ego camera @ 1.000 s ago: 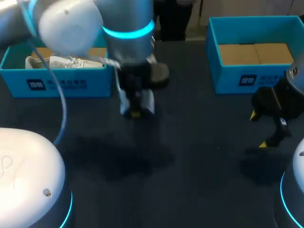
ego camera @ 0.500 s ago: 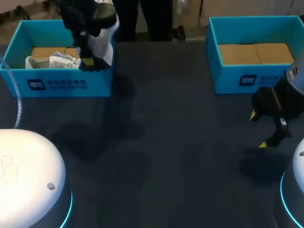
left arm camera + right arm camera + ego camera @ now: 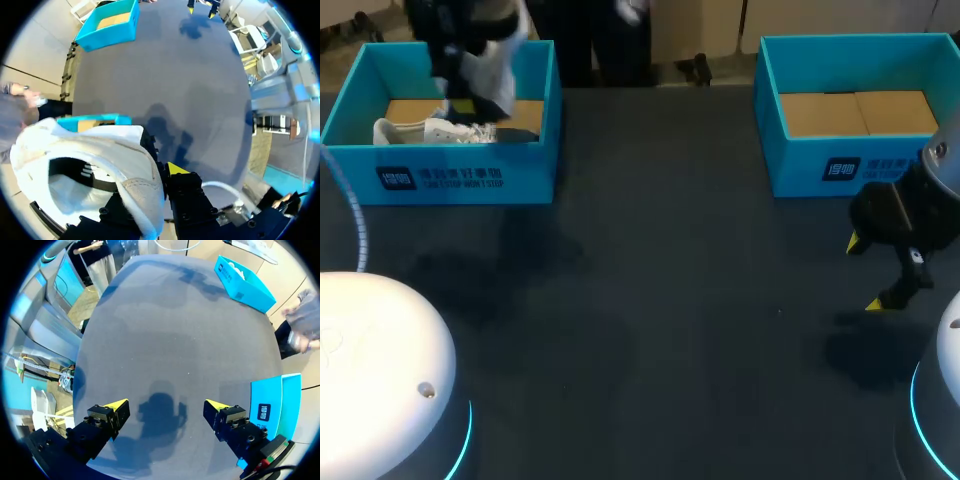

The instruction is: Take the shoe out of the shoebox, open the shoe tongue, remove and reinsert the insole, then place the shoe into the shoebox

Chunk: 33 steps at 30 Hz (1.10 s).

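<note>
My left gripper point(image 3: 465, 100) hangs over the left blue shoebox point(image 3: 440, 178) at the back left, shut on a white shoe point(image 3: 492, 62). In the left wrist view that shoe point(image 3: 90, 165) fills the space beside one yellow fingertip point(image 3: 175, 168), and the shoebox point(image 3: 95, 120) shows just beneath it; the other fingertip is hidden by the shoe. A second white shoe point(image 3: 430, 130) lies inside the box on brown cardboard. My right gripper point(image 3: 875, 272) stands open and empty low over the table at the right, its fingers point(image 3: 116, 406) spread wide over bare tabletop.
A second blue shoebox point(image 3: 850, 165) with a cardboard floor stands at the back right, just beyond my right gripper, and its wall point(image 3: 267, 405) shows beside that gripper in the right wrist view. The dark tabletop point(image 3: 660, 300) lies between the boxes.
My left arm has carried the white shoe from the table's middle back and to the left, up over the left shoebox. The right arm has not moved.
</note>
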### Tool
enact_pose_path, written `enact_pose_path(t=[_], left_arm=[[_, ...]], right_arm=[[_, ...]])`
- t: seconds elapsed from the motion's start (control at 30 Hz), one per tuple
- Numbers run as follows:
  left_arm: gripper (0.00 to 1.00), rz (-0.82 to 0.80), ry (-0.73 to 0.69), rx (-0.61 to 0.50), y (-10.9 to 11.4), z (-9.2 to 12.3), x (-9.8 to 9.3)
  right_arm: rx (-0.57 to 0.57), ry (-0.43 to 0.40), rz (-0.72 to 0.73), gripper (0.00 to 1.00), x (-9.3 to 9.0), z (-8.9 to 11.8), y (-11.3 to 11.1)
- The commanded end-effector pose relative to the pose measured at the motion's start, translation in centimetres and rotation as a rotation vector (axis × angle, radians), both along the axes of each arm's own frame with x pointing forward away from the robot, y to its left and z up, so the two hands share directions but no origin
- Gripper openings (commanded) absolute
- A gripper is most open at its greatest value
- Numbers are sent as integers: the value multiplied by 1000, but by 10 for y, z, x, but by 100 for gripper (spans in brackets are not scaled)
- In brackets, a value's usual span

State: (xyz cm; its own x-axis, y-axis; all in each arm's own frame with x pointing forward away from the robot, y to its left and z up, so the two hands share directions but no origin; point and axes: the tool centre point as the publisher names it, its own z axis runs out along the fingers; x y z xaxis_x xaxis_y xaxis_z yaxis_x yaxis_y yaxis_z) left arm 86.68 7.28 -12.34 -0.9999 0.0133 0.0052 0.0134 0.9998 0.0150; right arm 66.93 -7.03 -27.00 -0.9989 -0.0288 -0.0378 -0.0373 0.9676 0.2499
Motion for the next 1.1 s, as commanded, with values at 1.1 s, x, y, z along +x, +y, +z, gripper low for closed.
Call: enact_pose_path(t=[1.1], left_arm=[[0, -500, 50, 21, 156, -16, 113]], right_arm=[[-1, -1, 0, 100, 0, -1, 0]])
